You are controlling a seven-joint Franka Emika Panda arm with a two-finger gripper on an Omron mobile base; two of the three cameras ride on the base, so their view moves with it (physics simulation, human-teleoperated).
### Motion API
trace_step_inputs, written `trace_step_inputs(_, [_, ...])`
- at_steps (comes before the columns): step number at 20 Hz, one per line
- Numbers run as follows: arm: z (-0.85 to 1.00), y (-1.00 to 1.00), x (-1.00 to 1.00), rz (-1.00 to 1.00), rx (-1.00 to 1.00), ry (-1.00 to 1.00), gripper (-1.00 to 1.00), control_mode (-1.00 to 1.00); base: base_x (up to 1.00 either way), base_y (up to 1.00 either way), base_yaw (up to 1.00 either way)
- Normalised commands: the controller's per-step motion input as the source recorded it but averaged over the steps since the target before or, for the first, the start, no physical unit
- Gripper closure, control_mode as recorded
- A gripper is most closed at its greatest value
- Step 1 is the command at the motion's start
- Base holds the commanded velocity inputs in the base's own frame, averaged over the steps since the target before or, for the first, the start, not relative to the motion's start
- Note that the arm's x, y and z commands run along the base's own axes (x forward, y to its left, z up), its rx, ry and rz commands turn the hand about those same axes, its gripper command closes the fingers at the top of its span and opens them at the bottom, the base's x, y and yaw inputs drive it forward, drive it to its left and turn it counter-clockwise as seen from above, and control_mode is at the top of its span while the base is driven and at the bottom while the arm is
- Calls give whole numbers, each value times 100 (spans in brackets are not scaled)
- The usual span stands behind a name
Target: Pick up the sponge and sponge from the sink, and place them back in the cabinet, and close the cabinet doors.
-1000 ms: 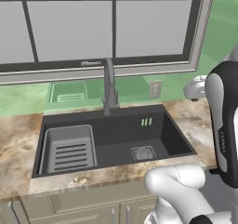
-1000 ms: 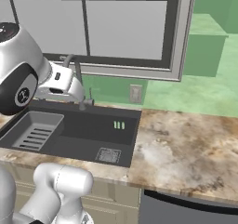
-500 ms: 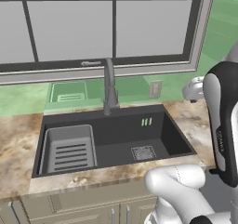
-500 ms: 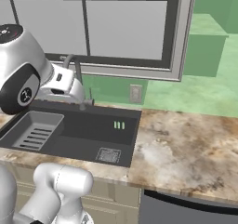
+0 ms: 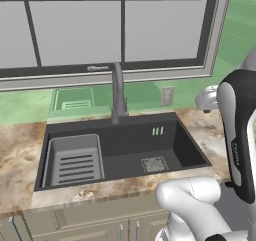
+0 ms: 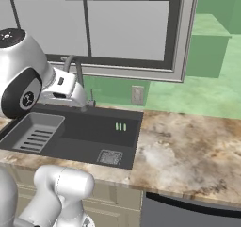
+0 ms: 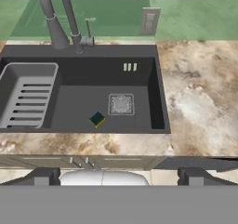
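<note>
A small flat sponge [image 7: 97,120] with a dark green top and a yellow edge lies on the floor of the black sink [image 7: 74,111], left of and just in front of the square drain [image 7: 121,104]. My gripper [image 7: 118,176] hangs high above the counter's front edge. It is open, with its two dark tips spread wide and nothing between them. From the base cameras the sink [image 5: 130,150] [image 6: 84,127] appears with its front wall hiding the near floor. The cabinet and its doors are in view.
A grey slotted rack [image 7: 28,97] fills the sink's left end. The grey gooseneck faucet [image 7: 56,28] rises behind the basin under a big window. Marbled countertop [image 7: 200,102] stretches to the right. Nothing stands at the back right. Beige drawer fronts [image 5: 100,220] run below.
</note>
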Motion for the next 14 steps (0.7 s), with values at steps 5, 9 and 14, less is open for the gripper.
trace_step_inputs(5, [-10, -6, 1, 0, 0, 0, -100, -100, 0, 0, 0])
trace_step_inputs(9, [-12, 0, 3, 0, 0, 0, -100, -100, 0, 0, 0])
trace_step_inputs(14, [-13, 0, 1, 0, 0, 0, -100, -100, 0, 0, 0])
